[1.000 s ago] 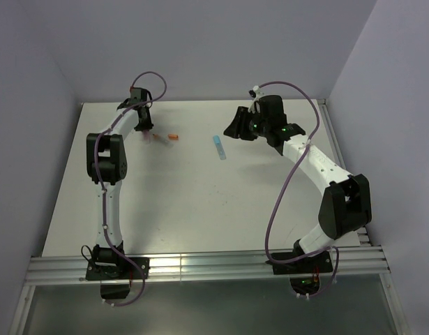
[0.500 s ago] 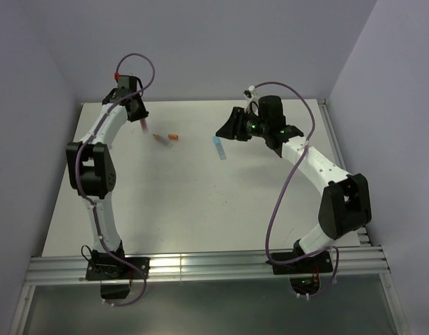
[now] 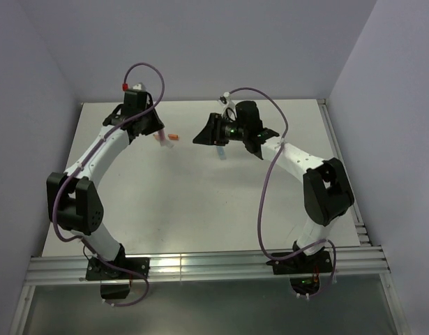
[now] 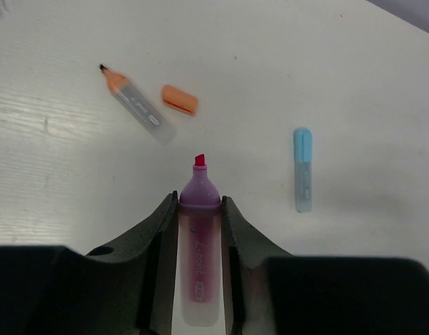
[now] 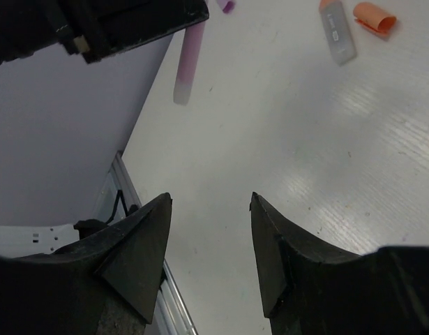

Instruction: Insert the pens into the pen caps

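The left gripper (image 4: pixel 199 201) is gripping the pink pen (image 4: pixel 198 244) across its barrel, fingers closed on it, with the uncovered red nib pointing forward and clear of the table (image 3: pixel 200 209). Compared with one second ago, the left arm is folding its elbow back toward the near left corner and is turning the wrist toward the middle of the table, so the pink pen is now being carried in the air rather than held low at the far left. Over the same interval the right arm is swinging its wrist leftward across the far part of the table. The right gripper (image 5: pixel 211 199) is now facing the left gripper, fingers spread apart with nothing between them. The orange pen (image 4: pixel 137 105) is lying uncapped on the table with the orange cap (image 4: pixel 180 99) just beside it, apart from it, below and between the two grippers. The blue pen (image 4: pixel 303 171) is lying well to the right of these; it is already capped. The pink cap cannot be located with confidence in any view. The convergence suggests that the arms are preparing a two-handed step on the pink pen. The right gripper is holding no cap yet, so no insertion is under way.
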`<state>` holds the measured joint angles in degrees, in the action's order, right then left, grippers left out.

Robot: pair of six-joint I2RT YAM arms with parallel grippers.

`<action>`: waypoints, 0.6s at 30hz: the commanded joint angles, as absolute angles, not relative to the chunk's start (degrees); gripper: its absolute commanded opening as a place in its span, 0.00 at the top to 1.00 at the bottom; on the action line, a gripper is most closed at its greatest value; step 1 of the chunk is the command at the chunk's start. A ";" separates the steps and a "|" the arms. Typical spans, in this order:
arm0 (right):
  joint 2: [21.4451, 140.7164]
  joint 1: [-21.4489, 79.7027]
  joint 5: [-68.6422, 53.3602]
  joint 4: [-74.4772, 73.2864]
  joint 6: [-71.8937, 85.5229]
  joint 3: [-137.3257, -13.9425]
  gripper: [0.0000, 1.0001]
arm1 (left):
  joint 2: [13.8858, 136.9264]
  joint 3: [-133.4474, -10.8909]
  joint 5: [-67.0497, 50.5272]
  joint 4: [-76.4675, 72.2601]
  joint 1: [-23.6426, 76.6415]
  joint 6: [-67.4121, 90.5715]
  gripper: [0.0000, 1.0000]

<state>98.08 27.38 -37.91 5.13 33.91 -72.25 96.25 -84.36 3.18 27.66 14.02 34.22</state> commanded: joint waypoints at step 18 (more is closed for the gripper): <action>103.71 32.69 -30.24 9.93 37.79 -80.42 0.42 | 90.62 -82.53 4.57 21.62 24.17 42.10 1.00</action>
